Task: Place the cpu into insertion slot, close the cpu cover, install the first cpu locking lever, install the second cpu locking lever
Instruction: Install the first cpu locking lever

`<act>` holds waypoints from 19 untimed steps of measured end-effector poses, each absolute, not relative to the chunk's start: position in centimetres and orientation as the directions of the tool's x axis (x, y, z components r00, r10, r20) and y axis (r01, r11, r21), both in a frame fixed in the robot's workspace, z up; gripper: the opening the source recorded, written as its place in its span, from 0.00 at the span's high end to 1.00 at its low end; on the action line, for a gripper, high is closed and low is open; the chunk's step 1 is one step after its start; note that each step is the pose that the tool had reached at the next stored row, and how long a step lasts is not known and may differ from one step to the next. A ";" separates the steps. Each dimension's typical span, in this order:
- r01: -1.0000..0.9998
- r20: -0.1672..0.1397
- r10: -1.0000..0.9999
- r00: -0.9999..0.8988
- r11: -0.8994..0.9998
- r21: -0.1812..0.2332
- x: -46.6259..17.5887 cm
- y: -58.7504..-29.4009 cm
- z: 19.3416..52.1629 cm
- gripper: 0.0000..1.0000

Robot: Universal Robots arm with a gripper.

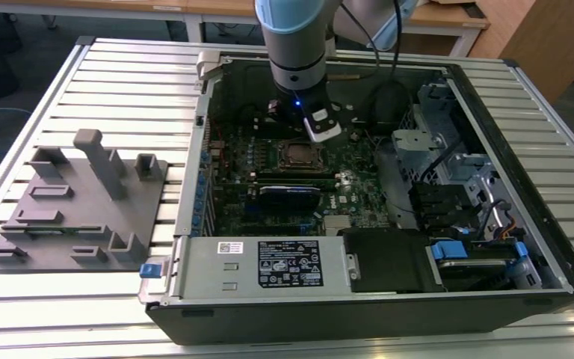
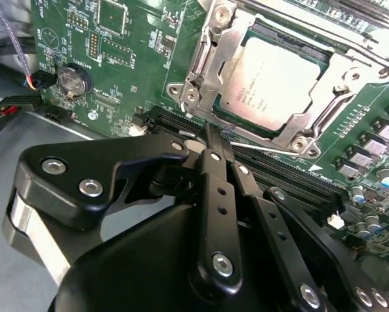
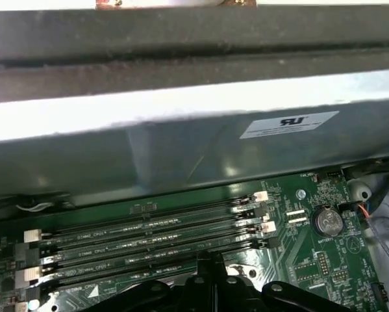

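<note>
A slatted metal table (image 1: 117, 82) carries an open case (image 1: 526, 112). The label (image 1: 289, 263) on its power supply is too small to read. The cpu (image 2: 272, 81) sits mid-board, framed by the cover (image 2: 204, 62). The gripper (image 2: 213, 134), jaws pressed together, is just beside it.

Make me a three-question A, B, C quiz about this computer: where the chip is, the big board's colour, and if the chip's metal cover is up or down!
1. Where is the cpu? A on the grey tray; B in the insertion slot; C on the power supply.
2. The motherboard is: A green; B red; C white.
3. The cpu cover is: A standing up; B missing; C down over the cpu.
Answers: B, its pale top sits in the socket; A, green shows in both wrist views; C, the frame lies flat around it.
</note>
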State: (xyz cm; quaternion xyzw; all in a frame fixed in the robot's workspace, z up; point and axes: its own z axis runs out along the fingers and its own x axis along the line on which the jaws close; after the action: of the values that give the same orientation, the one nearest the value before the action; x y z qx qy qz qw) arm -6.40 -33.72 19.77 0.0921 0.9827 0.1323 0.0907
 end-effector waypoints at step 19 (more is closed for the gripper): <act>0.263 -0.153 0.314 -0.937 0.923 0.281 -7.5 -33.4 19.7 0.90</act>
State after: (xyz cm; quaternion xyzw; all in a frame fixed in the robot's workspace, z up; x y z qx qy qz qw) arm -7.53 -33.43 19.74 0.1480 0.9757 0.1290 0.0978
